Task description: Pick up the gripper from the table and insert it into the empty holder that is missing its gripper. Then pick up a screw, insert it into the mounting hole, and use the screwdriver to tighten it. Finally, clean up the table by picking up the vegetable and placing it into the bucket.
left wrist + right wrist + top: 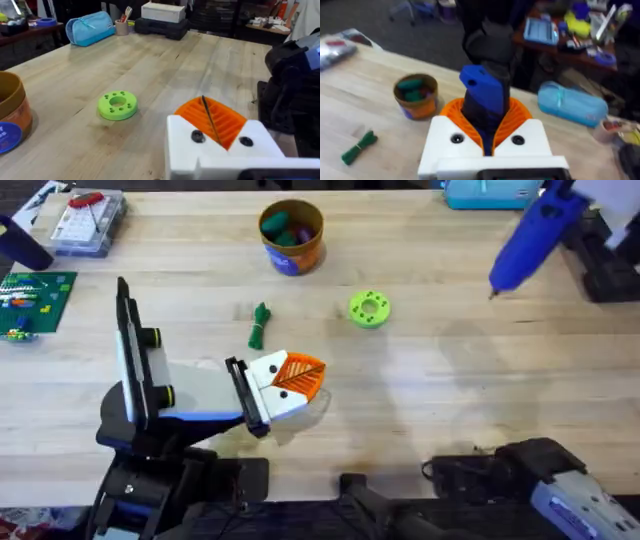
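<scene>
- The bucket (10, 122) is cut by the left wrist view's edge, well apart from the green disc (118, 105); half its rim and label show.
- The screwdriver (535, 230) runs past the overhead view's edge, so its rear end stays unseen; in the right wrist view its tip hides behind the right gripper (489, 131).
- What lies inside the bucket is too blurred to name.
- The left gripper (217, 125) has its white body cropped.

White hand (220, 142) block with black screws, orange ribbed pads (212, 120), black bracket, blue-trimmed link
</scene>
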`<state>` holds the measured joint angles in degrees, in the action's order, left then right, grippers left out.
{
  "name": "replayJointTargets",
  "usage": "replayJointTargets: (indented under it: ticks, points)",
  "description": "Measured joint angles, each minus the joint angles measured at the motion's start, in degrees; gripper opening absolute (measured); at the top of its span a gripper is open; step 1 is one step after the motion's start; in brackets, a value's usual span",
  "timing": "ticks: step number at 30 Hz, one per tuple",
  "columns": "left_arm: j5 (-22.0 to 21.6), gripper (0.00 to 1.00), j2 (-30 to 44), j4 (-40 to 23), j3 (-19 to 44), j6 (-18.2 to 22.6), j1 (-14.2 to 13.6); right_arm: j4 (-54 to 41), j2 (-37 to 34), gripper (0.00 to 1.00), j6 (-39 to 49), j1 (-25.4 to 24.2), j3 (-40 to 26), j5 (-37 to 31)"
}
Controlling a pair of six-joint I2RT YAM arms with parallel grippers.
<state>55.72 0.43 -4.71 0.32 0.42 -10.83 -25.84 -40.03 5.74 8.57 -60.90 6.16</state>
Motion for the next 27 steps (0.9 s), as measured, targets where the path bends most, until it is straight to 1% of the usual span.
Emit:
replayJointTargets:
  ticks: [5,9,11,15,20,23,27]
  points:
    - [0.00,0.009,0.00,0.00,0.00,-0.01,0.00,8.26,-1.19,0.046,-0.01,0.05,0.00,6.85]
    - [0.00,0.009,0.00,0.00,0.00,-0.01,0.00,12.76,-4.92,0.045,-0.62,0.05,-1.18,13.50]
    - [0.01,0.009,0.00,0.00,0.00,-0.01,0.00,13.97,-8.23,0.046,-1.01,0.05,-3.21,16.82]
    - [0.00,0.009,-0.01,0.00,0.00,0.00,-0.01,15.20,-16.32,0.046,-1.30,0.05,-9.43,23.41]
    - [0.02,0.009,0.00,-0.01,0.00,0.01,-0.01,16.54,-24.69,0.045,-1.50,0.05,-18.69,32.90]
    - [0.01,0.009,0.00,0.00,0.00,0.00,0.00,18.94,-28.04,0.047,-1.94,0.42,-23.19,38.90]
    - [0.00,0.009,0.00,0.00,0.00,-0.01,0.00,25.90,-29.70,0.046,-4.58,2.12,-24.83,45.22]
